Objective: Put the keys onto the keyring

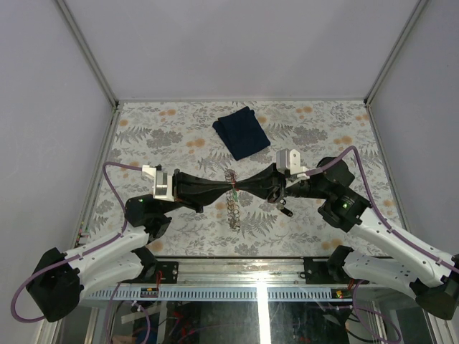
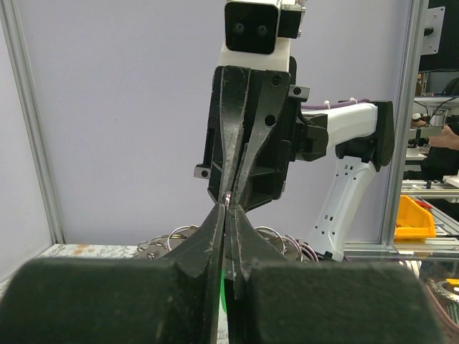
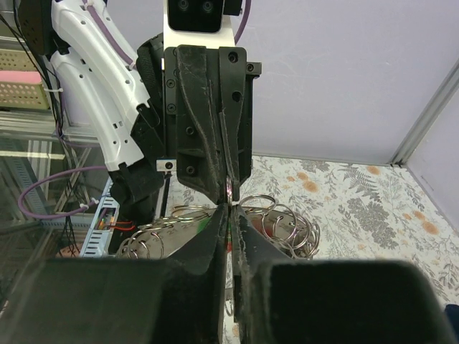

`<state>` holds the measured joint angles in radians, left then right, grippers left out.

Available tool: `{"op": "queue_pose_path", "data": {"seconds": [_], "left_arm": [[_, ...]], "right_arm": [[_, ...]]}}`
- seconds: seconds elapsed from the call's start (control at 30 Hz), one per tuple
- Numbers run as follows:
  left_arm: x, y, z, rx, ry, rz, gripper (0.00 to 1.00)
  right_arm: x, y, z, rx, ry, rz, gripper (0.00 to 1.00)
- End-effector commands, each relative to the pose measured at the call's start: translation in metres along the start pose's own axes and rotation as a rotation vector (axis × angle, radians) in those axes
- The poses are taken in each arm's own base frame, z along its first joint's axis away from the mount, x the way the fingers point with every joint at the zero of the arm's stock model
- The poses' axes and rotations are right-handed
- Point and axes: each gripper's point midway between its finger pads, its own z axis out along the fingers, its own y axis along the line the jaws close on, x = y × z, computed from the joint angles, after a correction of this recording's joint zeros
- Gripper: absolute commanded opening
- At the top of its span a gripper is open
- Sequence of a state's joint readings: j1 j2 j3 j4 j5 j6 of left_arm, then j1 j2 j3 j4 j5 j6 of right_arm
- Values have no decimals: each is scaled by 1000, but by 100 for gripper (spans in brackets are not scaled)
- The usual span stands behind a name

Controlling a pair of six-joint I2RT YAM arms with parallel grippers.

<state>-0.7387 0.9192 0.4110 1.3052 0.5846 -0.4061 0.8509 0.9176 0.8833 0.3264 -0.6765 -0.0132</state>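
Left fingers [image 1: 202, 189] pinched shut on a silvery-grey chain-like metal keyring [image 1: 232, 204], right fingers [image 1: 258, 179] narrow on its top link, tip to tip above the floral surface [image 1: 158, 136]

- keyring [image 1: 232, 201]: shiny silvery metal rings.
- folded cloth [image 1: 242, 132]: matt dark blue fabric.
- table [image 1: 165, 129]: smooth, floral-printed.
- left gripper [image 2: 226, 206], right gripper [image 3: 229, 209]: matt black grainy plastic.

Silvery linked keyring [image 1: 232, 199] at table [image 1: 323, 129] centre
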Motion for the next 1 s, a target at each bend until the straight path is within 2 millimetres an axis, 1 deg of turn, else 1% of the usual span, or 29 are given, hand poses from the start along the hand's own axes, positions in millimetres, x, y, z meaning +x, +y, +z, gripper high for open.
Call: {"op": "queue_pose_path", "data": {"seconds": [0.0,0.13,0.17,0.23,0.3,0.4,0.47,0.53,0.6,0.67,0.77,0.8,0.87,0.97], "left_arm": [[-23,-5,9,31,-62,50,0],[-23,-1,10,10,-47,59,0],[-22,1,10,1,-42,62,4],[-22,3,10,-10,-23,85,17],[-21,6,9,-26,11,121,27],[-20,14,7,-71,56,165,35],[-19,23,5,-122,91,186,41],[-16,40,0,-225,131,188,49],[-18,63,-8,-376,146,166,59],[-20,82,-19,-513,152,151,64],[-22,98,-34,-640,162,145,73],[-21,102,-39,-678,163,136,78],[-15,108,-46,-741,215,86,99],[3,118,-48,-804,353,29,100]], "right_arm": [[-34,1,3,-21,-77,-52,1],[-30,-6,4,16,-58,-40,0],[-29,-9,4,33,-51,-36,0],[-24,-15,3,66,-30,-29,0],[-21,-21,2,101,-11,-24,0],[-16,-30,-1,157,16,-13,0],[-10,-37,-3,204,35,-2,0],[-6,-43,-6,244,55,4,0],[3,-50,-9,285,86,9,0],[14,-55,-13,318,131,7,0],[37,-60,-21,356,210,2,0],[44,-63,-24,374,238,-3,0],[62,-65,-31,397,301,-6,0],[81,-71,-40,444,361,-5,0]]}}
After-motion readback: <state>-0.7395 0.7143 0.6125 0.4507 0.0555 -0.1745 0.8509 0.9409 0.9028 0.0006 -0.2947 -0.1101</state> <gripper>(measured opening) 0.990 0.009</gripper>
